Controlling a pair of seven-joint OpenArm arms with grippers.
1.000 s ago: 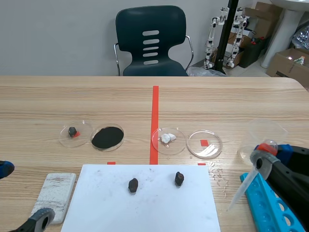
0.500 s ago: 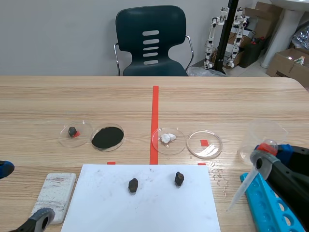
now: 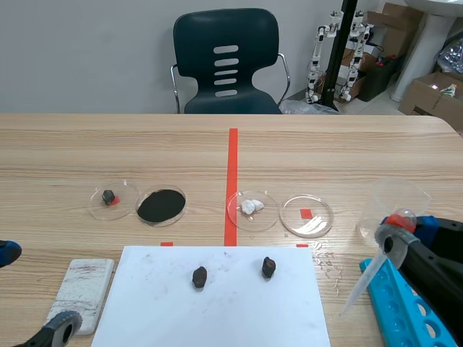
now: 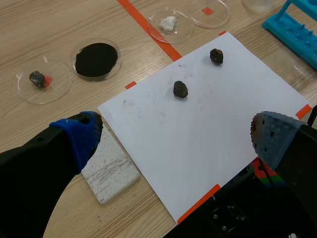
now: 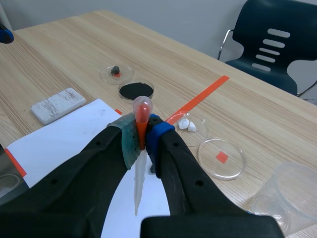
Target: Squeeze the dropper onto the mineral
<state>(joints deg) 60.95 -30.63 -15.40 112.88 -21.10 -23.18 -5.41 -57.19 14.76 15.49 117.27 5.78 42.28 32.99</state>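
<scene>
Dropper [image 3: 367, 275]: no real shift over last sec. It hangs tip-down nr bench's right edge by blue rack [image 3: 405, 312], well apart from mineral [image 3: 268, 267] and second mineral [image 3: 200, 276] on white sheet [image 3: 217, 318]. Right end effector [image 5: 141, 134] clamped under its red bulb. Left end effector [image 4: 176, 136] wide open, empty. Carry-over prob. not begun.

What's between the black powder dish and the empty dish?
A clear dish holding white lumps, overlapping the tape line; the scene view shows it.
</scene>
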